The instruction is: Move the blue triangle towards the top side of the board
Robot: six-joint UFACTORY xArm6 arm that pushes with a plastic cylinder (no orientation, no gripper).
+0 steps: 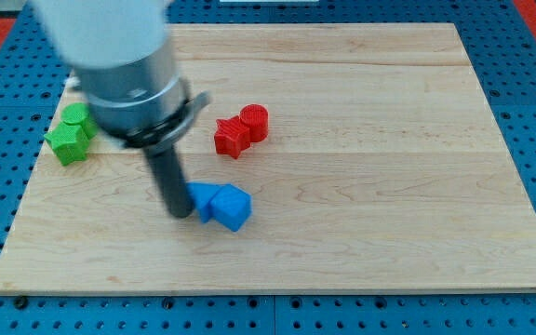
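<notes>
Two blue blocks sit touching near the board's lower middle. The left one is partly hidden by my rod and may be the blue triangle; its shape is hard to make out. The right one looks like a cube. My tip rests on the board just to the view's left of the left blue block, touching or nearly touching it. The rod runs up into the grey arm body at the view's top left.
A red star-like block and a red cylinder sit touching above the blue pair. Two green blocks lie by the board's left edge. The wooden board is ringed by a blue pegboard.
</notes>
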